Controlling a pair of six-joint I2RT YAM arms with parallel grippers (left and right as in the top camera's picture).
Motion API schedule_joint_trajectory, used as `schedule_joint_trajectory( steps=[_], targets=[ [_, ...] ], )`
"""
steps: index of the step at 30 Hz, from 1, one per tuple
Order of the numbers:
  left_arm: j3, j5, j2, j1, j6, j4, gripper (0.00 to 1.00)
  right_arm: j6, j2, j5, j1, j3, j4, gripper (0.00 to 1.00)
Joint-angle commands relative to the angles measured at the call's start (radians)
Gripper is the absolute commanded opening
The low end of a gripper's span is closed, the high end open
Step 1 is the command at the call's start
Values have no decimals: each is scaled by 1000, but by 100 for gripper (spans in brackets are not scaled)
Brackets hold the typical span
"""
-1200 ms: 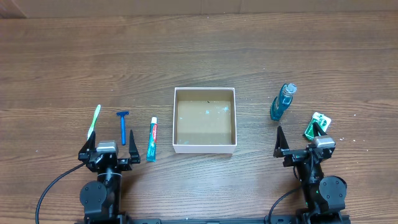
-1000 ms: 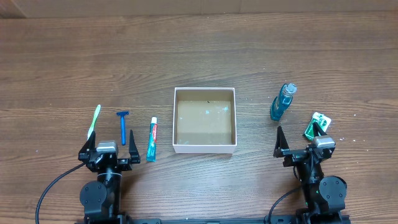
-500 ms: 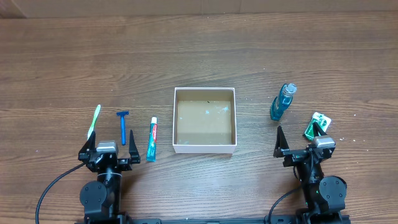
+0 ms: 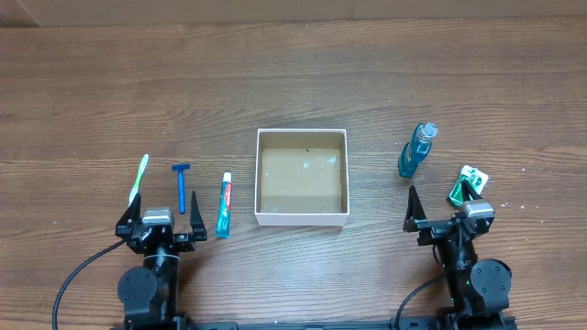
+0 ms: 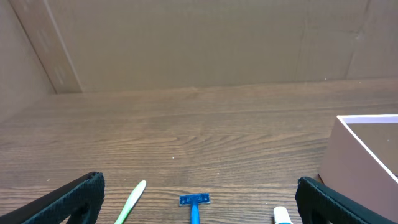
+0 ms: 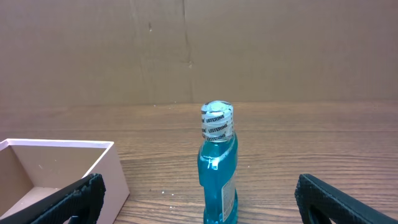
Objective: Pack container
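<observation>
The right gripper (image 4: pixel 443 215), jaws apart like those of the left gripper (image 4: pixel 161 218), partly hides a glossy green packet (image 4: pixel 468 178) at three o'clock from the square cardboard box (image 4: pixel 303 218).

Table (image 4: pixel 293 82): wood grain, matt. Container (image 4: pixel 302 218): matt cardboard, white walls, brown floor. Mouthwash bottle (image 6: pixel 217 171): clear glossy plastic. Razor (image 4: pixel 182 188): smooth blue plastic. Toothpaste tube (image 4: pixel 224 206): glossy.
</observation>
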Motion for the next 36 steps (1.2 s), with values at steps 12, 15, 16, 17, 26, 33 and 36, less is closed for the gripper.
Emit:
schedule_joint_trajectory(
  steps=[12,15,16,17,26,33,36],
  targets=[
    [-5,-40,-10,-8,19,-1,100,31,-10,-6,5,-10,6,100],
    [-5,-41,-10,-8,19,6,100,77,-10,-6,5,-10,6,100],
    [-5,-36,-10,-8,3,9,100,77,-10,-6,5,-10,6,100],
    [-5,-34,-10,-8,-51,10,100,77,-10,-6,5,-10,6,100],
    [176,32,5,-8,-269,-221,100,103,148,58,5,176,-100,100],
    [476,31,245,-8,-272,-452,100,152,600,53,5,507,-172,100],
    [623,31,411,-8,-268,-548,100,151,817,32,5,732,-314,100]
  ],
)
